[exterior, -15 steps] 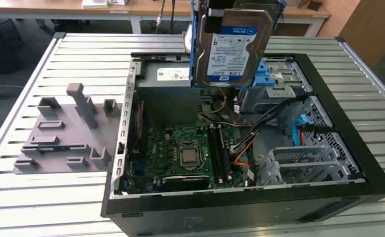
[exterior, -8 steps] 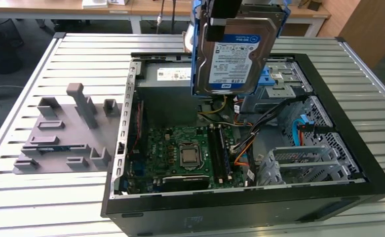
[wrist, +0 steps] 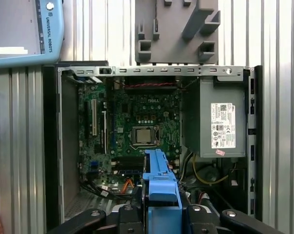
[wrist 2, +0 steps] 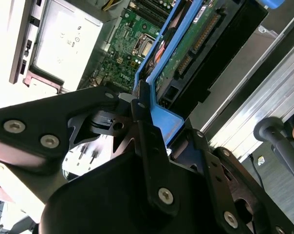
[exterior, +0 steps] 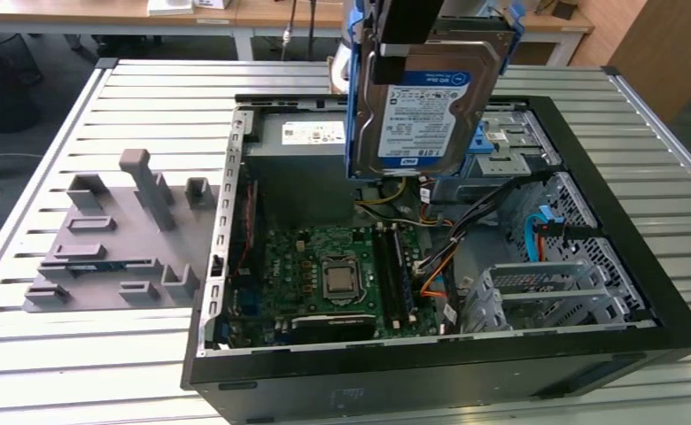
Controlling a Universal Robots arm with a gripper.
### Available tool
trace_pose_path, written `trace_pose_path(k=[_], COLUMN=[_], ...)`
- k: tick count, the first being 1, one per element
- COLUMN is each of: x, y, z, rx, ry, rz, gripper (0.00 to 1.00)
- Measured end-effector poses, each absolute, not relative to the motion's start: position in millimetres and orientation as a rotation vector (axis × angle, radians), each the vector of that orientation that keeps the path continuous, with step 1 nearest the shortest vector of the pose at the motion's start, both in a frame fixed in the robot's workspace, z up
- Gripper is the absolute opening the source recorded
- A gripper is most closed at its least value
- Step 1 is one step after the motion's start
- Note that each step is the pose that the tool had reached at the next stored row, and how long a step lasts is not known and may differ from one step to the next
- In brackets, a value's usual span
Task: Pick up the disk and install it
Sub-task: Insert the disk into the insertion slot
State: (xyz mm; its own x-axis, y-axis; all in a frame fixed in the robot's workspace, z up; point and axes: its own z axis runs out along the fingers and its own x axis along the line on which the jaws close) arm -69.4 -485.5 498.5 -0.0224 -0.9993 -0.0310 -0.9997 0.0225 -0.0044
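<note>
I have the disk (exterior: pixel 423 111) up in the air over the open computer case (exterior: pixel 440 381). In the exterior view it sits at 12 o'clock from the case's middle. It stands on end, with its long axis close to vertical and its lower short edge pointing down into the case. The white-and-blue label faces the exterior camera, and a blue rail runs down each long side. In the second wrist view I see the other face of the disk (wrist 2: pixel 186 48), a green circuit board, running away from the gripper (wrist 2: pixel 142 105) towards the case below.

The fingers (wrist 2: pixel 146 131) are part open, gripping across the disk's thickness at its upper end. In the first wrist view I look along the thin edge of the disk (wrist: pixel 159 178), which lines up over the case interior.

Inside the case the motherboard (exterior: pixel 322 257) lies flat, with its processor socket (exterior: pixel 339 276) near the centre. The grey power supply (exterior: pixel 298 173) sits at 11 o'clock, partly behind the disk's lower end in the exterior view. A silver drive cage (exterior: pixel 547 292) stands at 4 o'clock. Out at 9 o'clock from the case, a grey fixture plate (exterior: pixel 109 248) rests on the slatted table (exterior: pixel 86 354).
</note>
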Motion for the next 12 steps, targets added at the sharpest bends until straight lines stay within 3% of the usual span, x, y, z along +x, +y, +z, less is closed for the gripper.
trace_pose_path(k=[12], x=[-69.5], y=[-507.2], z=[494.7], rx=[-2.178], ry=[2.228], rz=[0.029], gripper=[0.36])
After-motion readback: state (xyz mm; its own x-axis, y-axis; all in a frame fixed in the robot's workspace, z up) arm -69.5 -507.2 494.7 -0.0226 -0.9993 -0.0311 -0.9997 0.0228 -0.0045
